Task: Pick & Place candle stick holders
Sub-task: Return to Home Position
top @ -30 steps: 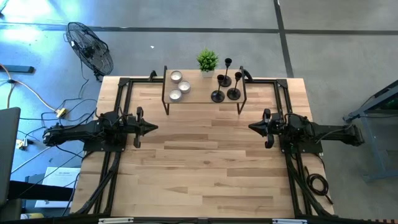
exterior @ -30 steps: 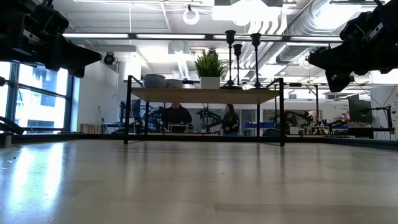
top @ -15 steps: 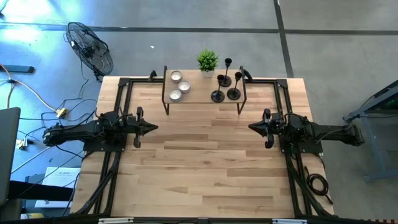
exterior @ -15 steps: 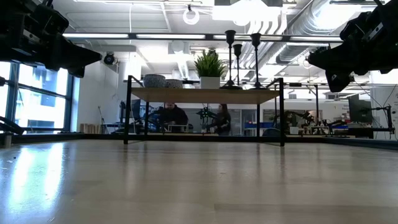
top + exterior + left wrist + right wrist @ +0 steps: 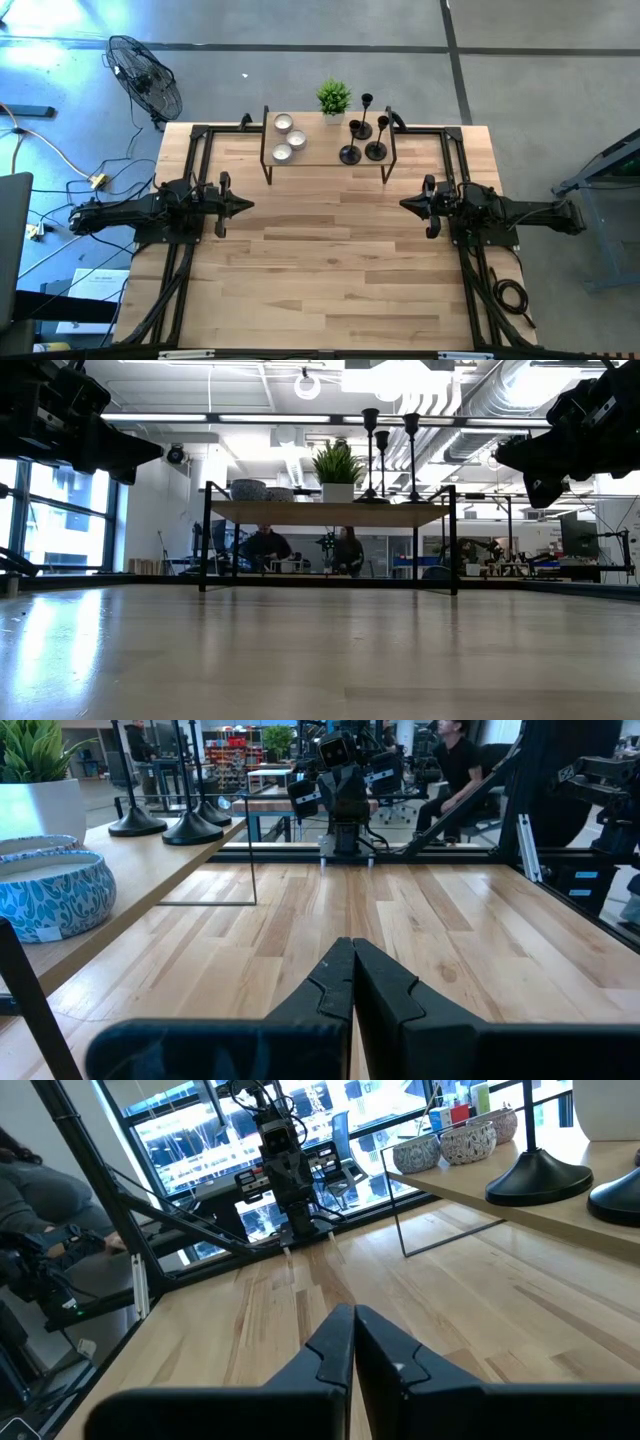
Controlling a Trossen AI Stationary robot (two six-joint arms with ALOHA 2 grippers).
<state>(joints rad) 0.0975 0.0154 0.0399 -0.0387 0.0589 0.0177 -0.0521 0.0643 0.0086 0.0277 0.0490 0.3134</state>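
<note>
We count three black candle stick holders [image 5: 349,154], all standing upright on the right end of the shelf [image 5: 320,150], close together. Each has a round flared base and a slim stem, and the low view shows their differing heights [image 5: 371,450]. The shelf is a pale wooden board on a thin black metal frame, set midway along the far edge of the tabletop [image 5: 330,260], which is made of light wooden planks.

On the shelf's left end sit three round candle tins [image 5: 297,139], blue-patterned in the left wrist view [image 5: 50,895]. From the low view we make out only two of them. One potted plant [image 5: 334,97] in a white pot stands at the shelf's back edge, between the tins and the holders.

The left gripper [image 5: 250,205] hangs over the tabletop near its left edge, and the right gripper [image 5: 403,206] near its right edge. Both are well apart from the shelf, with their jaws pressed together and holding nothing [image 5: 352,945] [image 5: 354,1312].

Both wrist views cut off the holders' stems. Beyond the table, under the shelf in the low view, are what seem to be two people [image 5: 265,547], too small to make out.
</note>
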